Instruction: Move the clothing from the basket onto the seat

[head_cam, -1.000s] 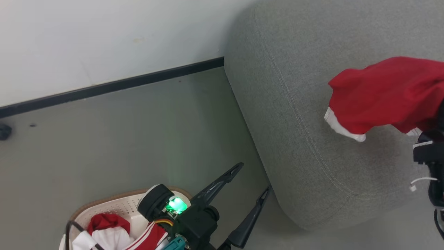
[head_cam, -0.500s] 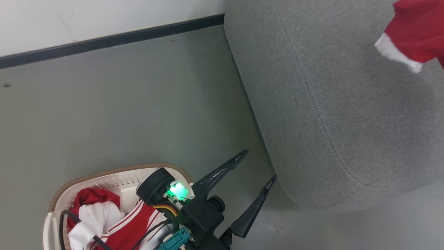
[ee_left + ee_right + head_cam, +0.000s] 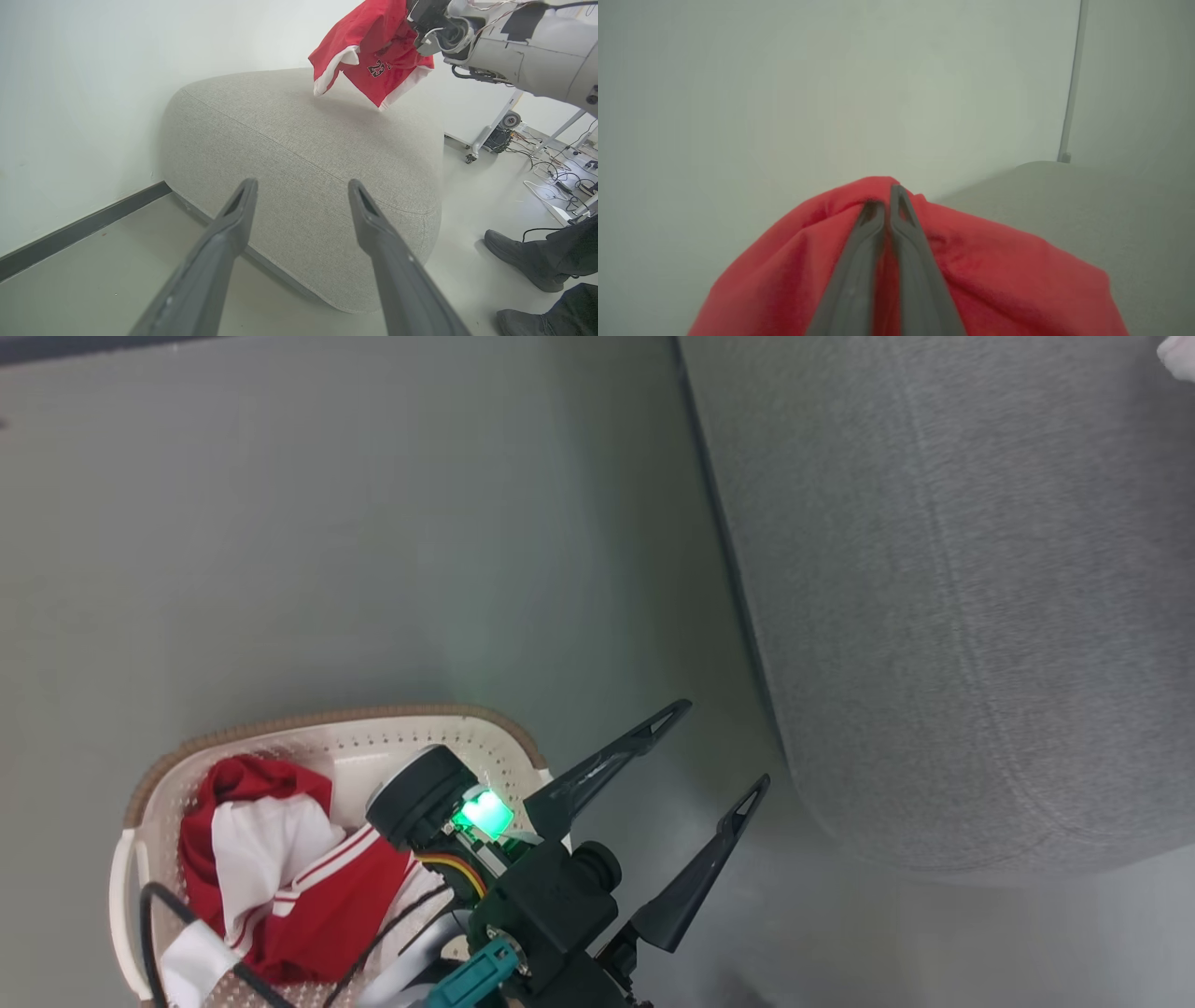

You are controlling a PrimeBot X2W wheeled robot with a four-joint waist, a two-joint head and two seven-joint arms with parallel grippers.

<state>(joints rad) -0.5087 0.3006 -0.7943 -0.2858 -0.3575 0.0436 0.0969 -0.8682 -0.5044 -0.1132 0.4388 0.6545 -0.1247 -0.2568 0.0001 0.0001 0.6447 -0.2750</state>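
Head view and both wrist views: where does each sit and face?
Head view: on the head, facing down at floor, basket and seat edge; left end effector, open, shows.
Left wrist view: facing the seat along its open fingers; right arm holds a jersey above it.
Right wrist view: along the right end effector, shut on the jersey, facing wall.
Shared: both wrist views show jersey and seat.

Basket (image 3: 373, 751) at 7 o'clock in head view: cream-white, rows of small holes, brown rim. Clothing (image 3: 317, 915) in it: red, white panel, thin white stripes. Jersey (image 3: 369, 46) at 1 o'clock in left wrist view: red, white trim, dark "23" print. Seat (image 3: 934, 616): grey woven. Left gripper (image 3: 726, 742) and right gripper (image 3: 888, 198): dark grey fingers; green light (image 3: 485, 814) at left wrist. Floor (image 3: 373, 523): pale grey-green.
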